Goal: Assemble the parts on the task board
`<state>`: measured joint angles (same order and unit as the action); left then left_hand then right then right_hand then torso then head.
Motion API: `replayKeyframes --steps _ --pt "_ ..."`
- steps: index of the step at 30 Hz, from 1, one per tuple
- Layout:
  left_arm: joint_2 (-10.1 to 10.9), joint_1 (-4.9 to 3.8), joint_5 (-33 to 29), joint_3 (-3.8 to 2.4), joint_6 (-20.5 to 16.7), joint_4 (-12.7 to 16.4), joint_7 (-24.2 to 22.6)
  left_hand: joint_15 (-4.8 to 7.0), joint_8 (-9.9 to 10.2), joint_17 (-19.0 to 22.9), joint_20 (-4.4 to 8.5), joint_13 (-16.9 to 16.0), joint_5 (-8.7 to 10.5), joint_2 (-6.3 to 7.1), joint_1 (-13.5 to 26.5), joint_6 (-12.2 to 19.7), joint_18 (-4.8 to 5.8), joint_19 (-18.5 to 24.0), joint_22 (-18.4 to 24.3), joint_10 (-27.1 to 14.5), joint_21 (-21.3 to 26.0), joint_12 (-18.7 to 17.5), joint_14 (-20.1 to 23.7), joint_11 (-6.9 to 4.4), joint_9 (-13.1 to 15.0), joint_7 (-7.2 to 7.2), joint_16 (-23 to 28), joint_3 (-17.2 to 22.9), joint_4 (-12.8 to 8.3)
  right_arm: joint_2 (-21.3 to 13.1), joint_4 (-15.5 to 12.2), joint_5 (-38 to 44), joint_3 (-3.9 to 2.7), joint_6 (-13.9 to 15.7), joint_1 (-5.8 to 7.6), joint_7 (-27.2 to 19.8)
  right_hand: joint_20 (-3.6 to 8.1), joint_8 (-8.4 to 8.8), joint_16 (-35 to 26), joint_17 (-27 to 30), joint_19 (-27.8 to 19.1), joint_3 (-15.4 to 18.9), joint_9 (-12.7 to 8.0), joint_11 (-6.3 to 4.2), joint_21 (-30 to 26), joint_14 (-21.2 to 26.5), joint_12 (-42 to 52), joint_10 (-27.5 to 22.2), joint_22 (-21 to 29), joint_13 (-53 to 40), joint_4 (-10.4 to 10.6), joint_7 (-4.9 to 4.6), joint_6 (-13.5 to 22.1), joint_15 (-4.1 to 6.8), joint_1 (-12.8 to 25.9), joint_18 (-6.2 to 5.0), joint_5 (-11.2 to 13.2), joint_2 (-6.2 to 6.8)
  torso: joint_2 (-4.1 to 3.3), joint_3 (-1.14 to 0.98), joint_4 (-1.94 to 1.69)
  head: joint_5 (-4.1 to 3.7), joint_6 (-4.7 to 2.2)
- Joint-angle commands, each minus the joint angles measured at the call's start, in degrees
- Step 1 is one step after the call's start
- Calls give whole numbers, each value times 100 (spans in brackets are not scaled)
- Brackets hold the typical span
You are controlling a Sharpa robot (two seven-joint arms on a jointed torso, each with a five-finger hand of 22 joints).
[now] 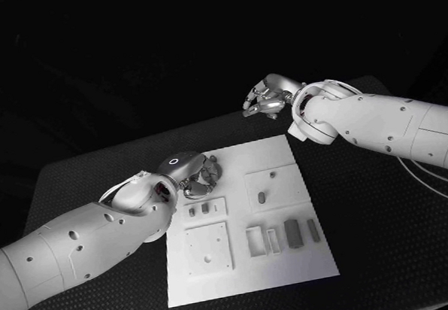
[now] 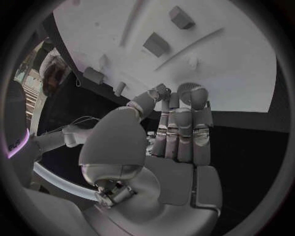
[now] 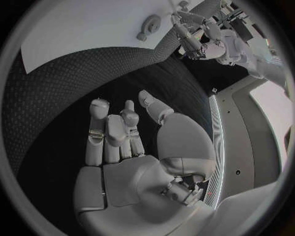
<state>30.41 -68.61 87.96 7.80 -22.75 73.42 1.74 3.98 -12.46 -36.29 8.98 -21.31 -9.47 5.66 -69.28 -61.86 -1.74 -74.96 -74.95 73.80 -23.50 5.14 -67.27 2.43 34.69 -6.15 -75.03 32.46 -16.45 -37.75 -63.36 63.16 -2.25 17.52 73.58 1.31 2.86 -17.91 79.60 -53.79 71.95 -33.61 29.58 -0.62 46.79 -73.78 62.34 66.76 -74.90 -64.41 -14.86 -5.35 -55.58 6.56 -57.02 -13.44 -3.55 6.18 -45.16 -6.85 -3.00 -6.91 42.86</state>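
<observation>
Left hand over task board (right hand off it, empty)

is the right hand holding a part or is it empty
Empty: the right hand has its fingers partly curled over the black table, nothing in the palm.

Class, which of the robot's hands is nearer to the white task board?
Left. The left hand hovers over the white task board's far-left corner; the right hand hangs beyond its far edge, above the black table.
</observation>
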Motion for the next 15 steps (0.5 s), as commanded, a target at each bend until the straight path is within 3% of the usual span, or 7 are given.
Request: replayKeyframes --steps 1,12,15 --pt "164 -8 -159 -29 42 152 -103 -2 -30 7 26 -10 -30 -40 -13 -35 -403 -35 -114 20 -30 1 -53 3 3 -9 -23 39 12 -7 -5 1 -3 -59 -5 -46 36 23 -36 -10 15 1 6 -5 -32 4 7 6 -112 7 3 -47 -1 31 52 -156 18 -20 5 12 -140 0 -7" --pt "578 -19 -275 -25 285 223 -156 0 -35 16 29 -16 -28 -53 -2 -41 -398 -35 -112 32 -26 -2 -55 1 3 -7 -18 41 16 -59 -17 1 -3 -61 -16 -46 36 24 -36 -10 15 1 7 -5 -32 4 7 6 -113 8 2 -47 -2 31 52 -156 18 -20 -6 24 -150 3 -6" --pt "629 -17 -276 -22 275 168 -163 1 -37 18 31 -18 -28 -55 -1 -44 -397 -36 -112 37 -25 -2 -55 0 3 -6 -17 42 15 -73 -24 1 -3 -60 -18 -44 36 24 -36 -10 15 1 8 -5 -32 4 7 7 -113 8 2 -47 -2 31 52 -156 18 -21 -11 18 -144 14 -5"
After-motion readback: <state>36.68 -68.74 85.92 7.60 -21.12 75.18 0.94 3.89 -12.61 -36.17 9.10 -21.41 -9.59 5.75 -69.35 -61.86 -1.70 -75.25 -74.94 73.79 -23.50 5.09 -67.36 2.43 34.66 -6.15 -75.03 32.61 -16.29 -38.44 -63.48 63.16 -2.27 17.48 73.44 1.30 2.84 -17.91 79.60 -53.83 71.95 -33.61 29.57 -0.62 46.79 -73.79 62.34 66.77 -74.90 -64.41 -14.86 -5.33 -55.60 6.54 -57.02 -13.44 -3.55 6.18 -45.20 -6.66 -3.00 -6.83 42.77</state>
